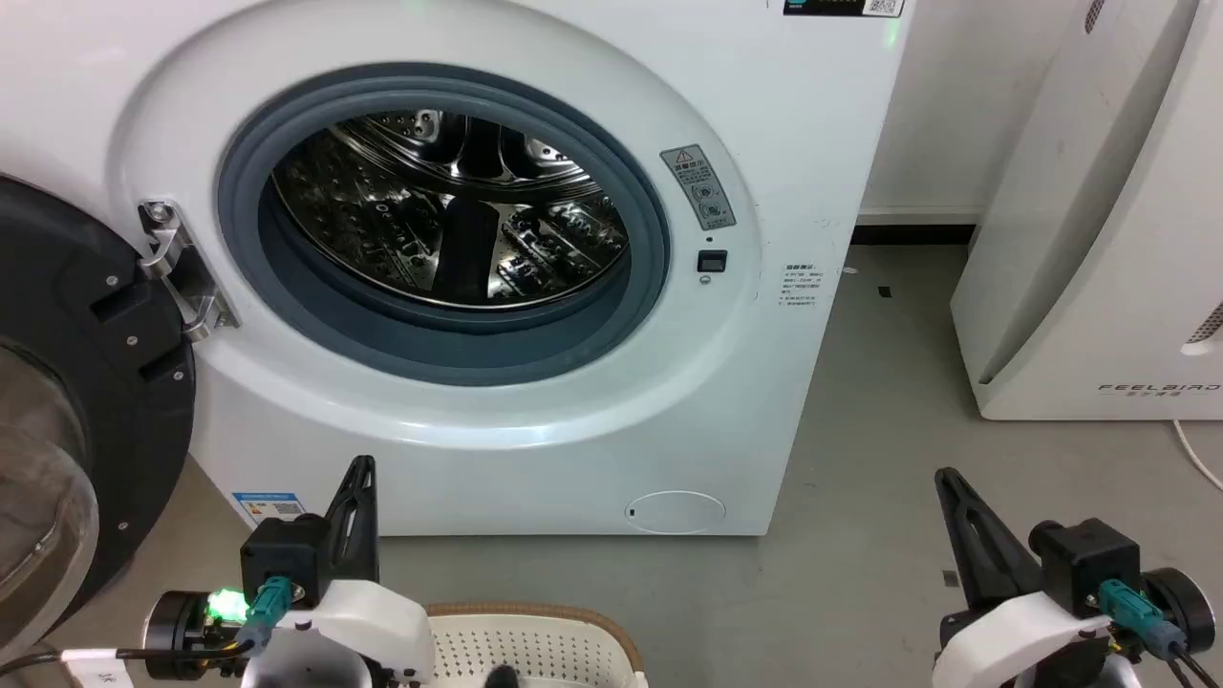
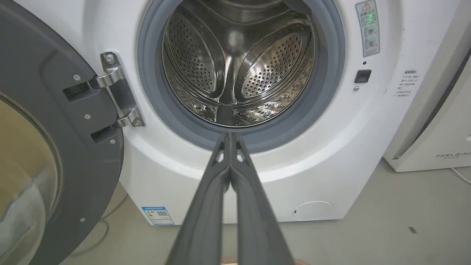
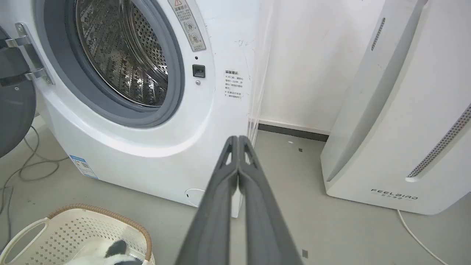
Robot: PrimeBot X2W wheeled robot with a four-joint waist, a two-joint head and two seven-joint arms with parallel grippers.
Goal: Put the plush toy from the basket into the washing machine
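Right now both my grippers are low in front of the washing machine (image 1: 812, 143). The left gripper (image 1: 363, 465) has its two dark fingers pressed flat together, gripping nothing; in the left wrist view their tips point at the lower edge of the grey gasket (image 2: 154, 92). The right gripper (image 1: 946, 475) is closed the same way, also holding nothing, and is aimed at the floor (image 3: 331, 228) between the washer's right corner and the white FEELBIRD appliance (image 3: 404, 129).

The washer's black-framed glass door (image 1: 86, 382) is swung wide open on its hinge to my left, so the round opening is uncovered. Inside, the shiny steel drum (image 1: 449, 210) shows its perforated wall and raised ribs all round.

The basket (image 1: 573, 650) sits on the floor just before me, between my two arms and near the washer's front but apart from it. The plush toy (image 3: 110, 254) lies inside it: in the right wrist view I see white fur and a black patch against the perforated wall under the brown rim. Most of the toy is cut off by the picture edge.
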